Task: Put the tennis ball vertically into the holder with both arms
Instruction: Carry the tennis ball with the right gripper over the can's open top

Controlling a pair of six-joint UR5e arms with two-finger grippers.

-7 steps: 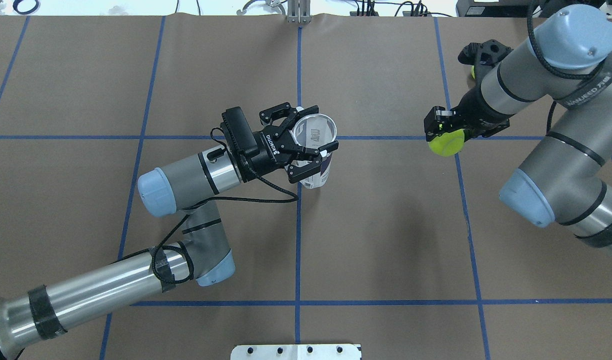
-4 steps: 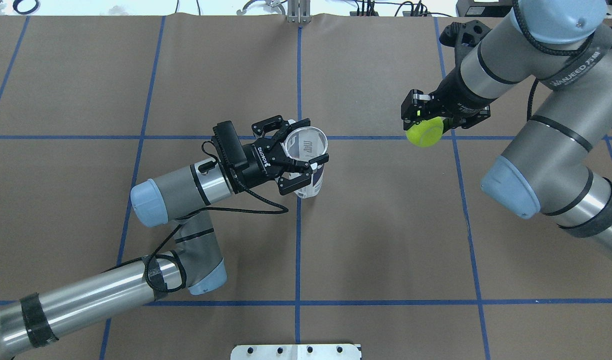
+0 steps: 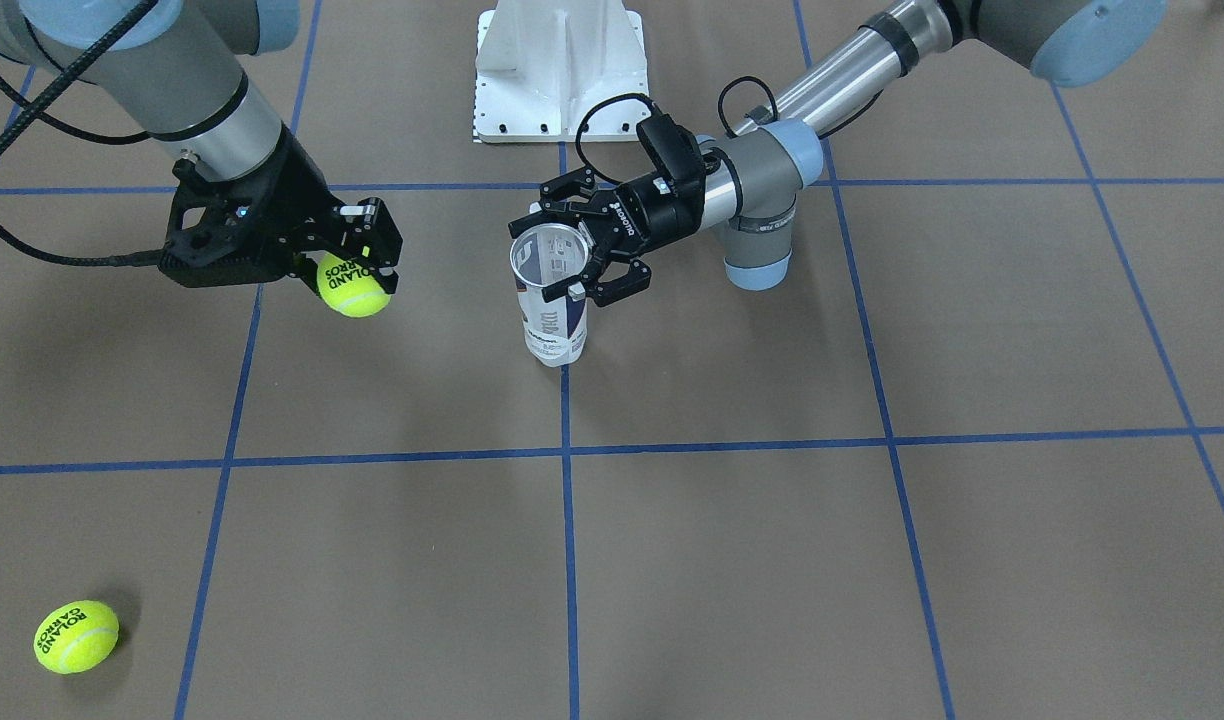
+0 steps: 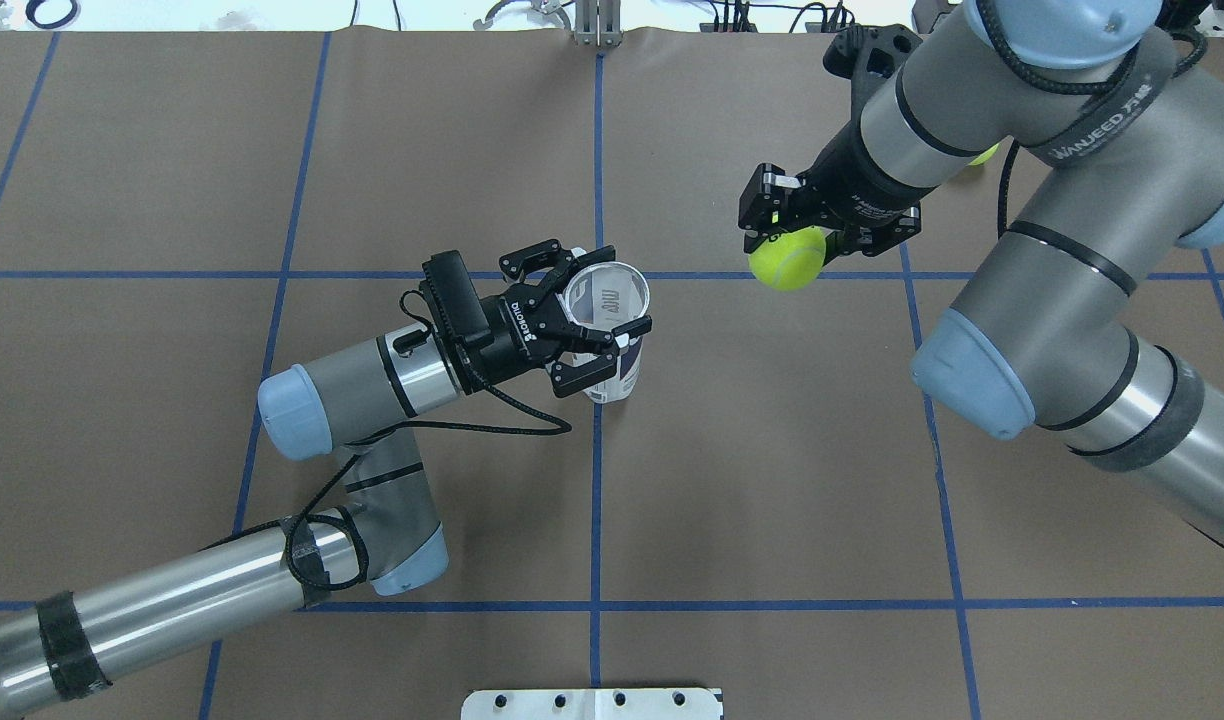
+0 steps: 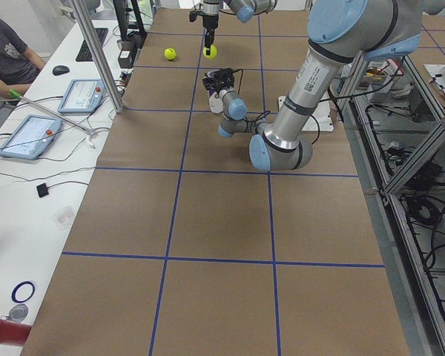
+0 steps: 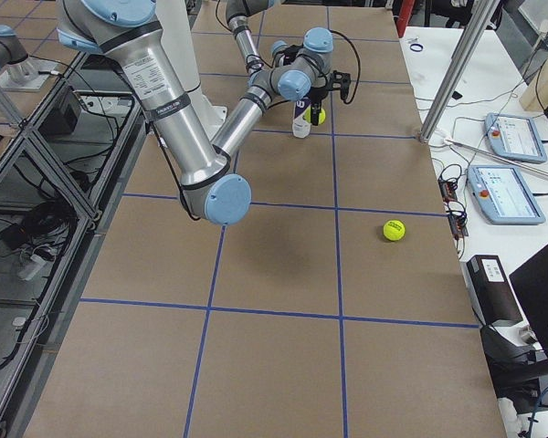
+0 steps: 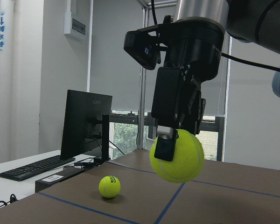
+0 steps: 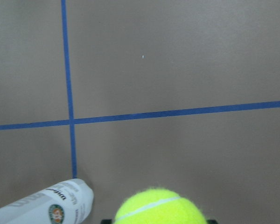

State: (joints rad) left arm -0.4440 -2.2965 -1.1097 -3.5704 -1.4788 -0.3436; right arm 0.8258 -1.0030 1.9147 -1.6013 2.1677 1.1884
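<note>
Left gripper (image 4: 623, 288) clamps the clear cylindrical holder (image 4: 619, 373); right gripper (image 4: 795, 244) pinches a fuzzy tennis ball (image 4: 784, 266).

Silver-grey jointed left arm (image 4: 172, 600), matching right arm (image 4: 1072, 310), light blue joint caps (image 4: 292, 410), black braided cables (image 4: 472, 428), black fingers (image 4: 584, 370)

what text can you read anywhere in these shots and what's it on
"ROLAND GARROS": on the tennis ball in the right gripper.
"ROLAND GARROS": on the loose tennis ball.
"ROBOTIQ": on the left gripper.
"WANJEED": on the black sleeve around the right arm; the characters after it are unreadable.
The holder has label print, including "Wilson".
</note>
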